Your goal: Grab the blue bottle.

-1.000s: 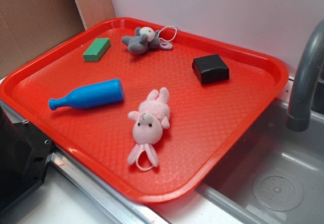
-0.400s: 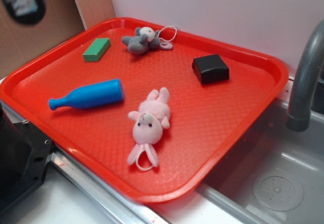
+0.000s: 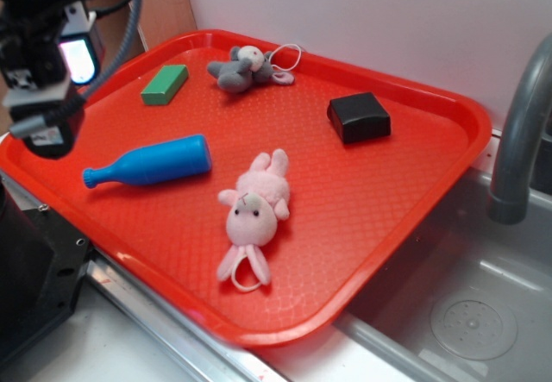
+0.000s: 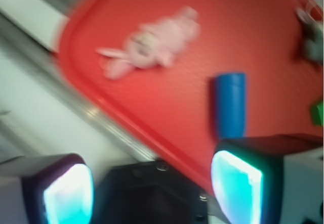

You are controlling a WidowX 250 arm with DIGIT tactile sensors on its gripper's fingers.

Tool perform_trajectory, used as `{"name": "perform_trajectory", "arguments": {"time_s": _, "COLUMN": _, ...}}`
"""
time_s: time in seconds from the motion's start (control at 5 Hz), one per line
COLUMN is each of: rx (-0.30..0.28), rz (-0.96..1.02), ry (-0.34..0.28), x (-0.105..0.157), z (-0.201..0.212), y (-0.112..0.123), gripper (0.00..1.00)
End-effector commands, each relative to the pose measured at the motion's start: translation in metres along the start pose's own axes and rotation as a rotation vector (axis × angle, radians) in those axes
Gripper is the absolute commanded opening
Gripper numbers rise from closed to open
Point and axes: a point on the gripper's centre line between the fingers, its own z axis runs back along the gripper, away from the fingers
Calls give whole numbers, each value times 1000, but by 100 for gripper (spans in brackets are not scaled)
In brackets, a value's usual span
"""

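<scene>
Red plastic fills most of your exterior view: the tray [image 3: 371, 227] sits tilted across the counter, and everything you need is on it. Take the blue bottle [image 3: 151, 164] as your landmark. It lies on its side on the tray's textured floor, with its narrow neck and flared lip pointing toward the tray's near-left rim and its flat base toward the middle.

Just right of the bottle's base and slightly nearer you lies the pink plush bunny [image 3: 253, 214], close to the bottle but not touching it. Behind the bottle, toward the wall, rests the green block [image 3: 165, 84], well apart from it. The grey plush mouse [image 3: 244, 67] is farther back and to the right of the bottle, and the black block [image 3: 359, 116] lies far to its right. Beyond the tray's right rim you can see the grey faucet [image 3: 522, 132] over the sink [image 3: 466, 313].

Your gripper [image 3: 47, 97] hangs at the upper left, above the tray's left rim and to the left of the bottle's neck, clear of it. In the blurred wrist view its two fingers [image 4: 238, 183] stand well apart with nothing between them, and the bottle's body [image 4: 231, 105] shows just above the right-hand finger.
</scene>
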Motion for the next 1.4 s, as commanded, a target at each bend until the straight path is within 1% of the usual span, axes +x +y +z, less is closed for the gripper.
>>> {"name": "perform_trajectory", "arguments": {"time_s": 0.0, "rx": -23, "rz": 120, "ry": -12, "x": -12, "z": -23, "y": 48, "gripper": 100}}
{"name": "perform_trajectory", "arguments": {"time_s": 0.2, "rx": -15, "rz": 136, "ry": -10, "x": -5, "z": -28, "y": 62, "gripper": 100}}
{"name": "perform_trajectory", "arguments": {"time_s": 0.4, "rx": -26, "rz": 125, "ry": 34, "x": 4, "z": -51, "y": 72, "gripper": 100}}
{"name": "perform_trajectory", "arguments": {"time_s": 0.6, "rx": -49, "rz": 101, "ry": 87, "x": 8, "z": -80, "y": 75, "gripper": 100}}
{"name": "perform_trajectory", "arguments": {"time_s": 0.8, "rx": -44, "rz": 101, "ry": 134, "x": 7, "z": -101, "y": 80, "gripper": 100}}
{"name": "perform_trajectory", "arguments": {"time_s": 1.0, "rx": -56, "rz": 123, "ry": 164, "x": 1, "z": -114, "y": 82, "gripper": 100}}
{"name": "perform_trajectory", "arguments": {"time_s": 1.2, "rx": -60, "rz": 138, "ry": 165, "x": -1, "z": -122, "y": 80, "gripper": 0}}
